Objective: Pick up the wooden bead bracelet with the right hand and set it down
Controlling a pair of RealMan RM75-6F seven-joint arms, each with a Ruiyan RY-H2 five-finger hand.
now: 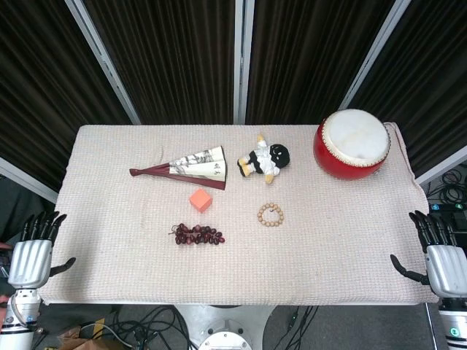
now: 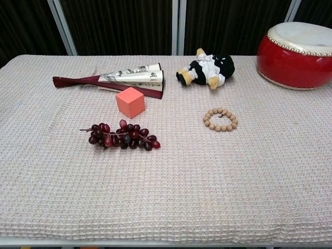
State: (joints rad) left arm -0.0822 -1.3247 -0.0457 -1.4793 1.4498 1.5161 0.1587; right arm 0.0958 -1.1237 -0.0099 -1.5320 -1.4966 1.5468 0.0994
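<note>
- Right hand (image 1: 443, 257) hovers empty, fingers spread, at the tabletop (image 1: 328, 255) edge.
- Wooden bead bracelet (image 1: 270, 214) lies well to its left, slightly forward; approach from above, pinching one side.

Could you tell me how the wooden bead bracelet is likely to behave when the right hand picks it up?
The wooden bead bracelet is a ring of separate small beads, so it will probably sag and lose its shape once lifted. It looks light. Lying flat on the textured cloth, it seems unlikely to roll, but round beads may slip between the fingers.
</note>
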